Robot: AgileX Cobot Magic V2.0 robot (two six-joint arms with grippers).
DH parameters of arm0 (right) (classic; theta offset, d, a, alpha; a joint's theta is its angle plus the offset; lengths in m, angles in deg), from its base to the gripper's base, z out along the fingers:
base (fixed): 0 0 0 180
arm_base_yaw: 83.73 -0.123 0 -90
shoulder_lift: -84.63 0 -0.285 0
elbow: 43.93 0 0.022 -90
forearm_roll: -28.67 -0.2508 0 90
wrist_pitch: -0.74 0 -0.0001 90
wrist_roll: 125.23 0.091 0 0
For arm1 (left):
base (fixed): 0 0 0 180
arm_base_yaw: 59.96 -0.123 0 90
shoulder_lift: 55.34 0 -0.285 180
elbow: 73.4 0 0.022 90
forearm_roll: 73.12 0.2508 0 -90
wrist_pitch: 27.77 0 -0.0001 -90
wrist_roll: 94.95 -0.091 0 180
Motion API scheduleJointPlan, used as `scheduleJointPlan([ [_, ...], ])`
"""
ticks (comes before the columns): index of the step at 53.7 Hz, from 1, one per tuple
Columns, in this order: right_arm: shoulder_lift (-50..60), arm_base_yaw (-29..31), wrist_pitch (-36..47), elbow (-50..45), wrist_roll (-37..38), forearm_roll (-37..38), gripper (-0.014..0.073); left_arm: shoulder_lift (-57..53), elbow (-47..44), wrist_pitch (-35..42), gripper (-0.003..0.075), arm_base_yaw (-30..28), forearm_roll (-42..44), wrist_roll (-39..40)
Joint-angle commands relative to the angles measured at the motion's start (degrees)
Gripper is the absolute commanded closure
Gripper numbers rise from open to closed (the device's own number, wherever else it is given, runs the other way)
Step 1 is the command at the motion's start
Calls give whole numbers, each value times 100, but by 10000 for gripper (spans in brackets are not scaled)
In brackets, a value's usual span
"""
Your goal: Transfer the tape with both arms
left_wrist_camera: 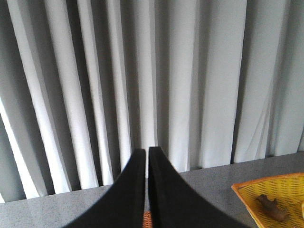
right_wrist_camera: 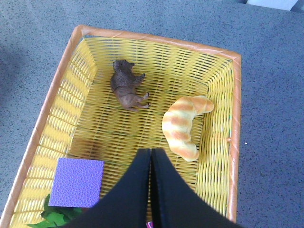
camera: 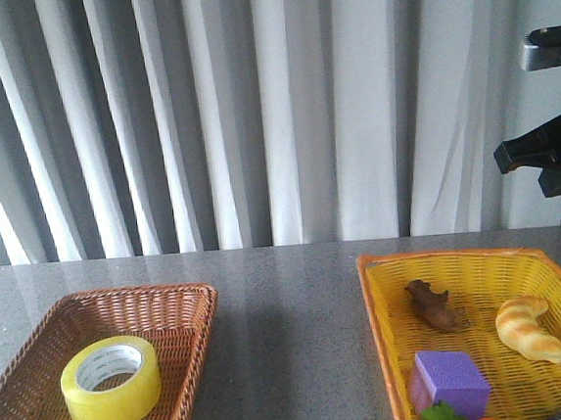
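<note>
Your right gripper (right_wrist_camera: 150, 153) has its black fingers pressed together, holding nothing, above the yellow basket (right_wrist_camera: 227, 118) with the croissant (right_wrist_camera: 183, 124), brown animal figure (right_wrist_camera: 127, 88) and purple cube (right_wrist_camera: 77, 182). Your left gripper (left_wrist_camera: 146, 151) looks closed too, facing the curtain (left_wrist_camera: 156, 71). You find the tape (camera: 111, 383) lying flat in the brown wicker basket (camera: 186, 312), probably well apart from both.

Front faces curtain; right wrist looks down into shared yellow basket (right_wrist_camera: 231, 142).
</note>
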Motion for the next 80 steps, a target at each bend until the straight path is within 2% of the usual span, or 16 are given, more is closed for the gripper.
scheduleJointPlan([
  [1, 282, 35, 187, 137, -39, 31, 602, -1, 84, 454, 727, 6, -91, 47],
  [18, 282, 35, 187, 137, -39, 31, 602, 13, 68, 460, 727, 6, -146, 47],
  [26, 282, 35, 188, 137, -39, 26, 602, -446, -683, 892, 727, 6, 392, 51],
  [39, 282, 35, 191, 137, -39, 32, 602, -2489, -4006, 3033, 727, 6, 876, 9],
  [57, 282, 35, 191, 137, -39, 32, 602, -5239, -8532, 4693, 727, 6, 1081, -8],
  [68, 282, 35, 191, 137, -39, 32, 602, -6362, -10477, 5767, 727, 0, 1081, 2],
  [80, 282, 35, 186, 137, -39, 27, 602, -6685, -11688, 5997, 727, -141, 1156, 20],
])
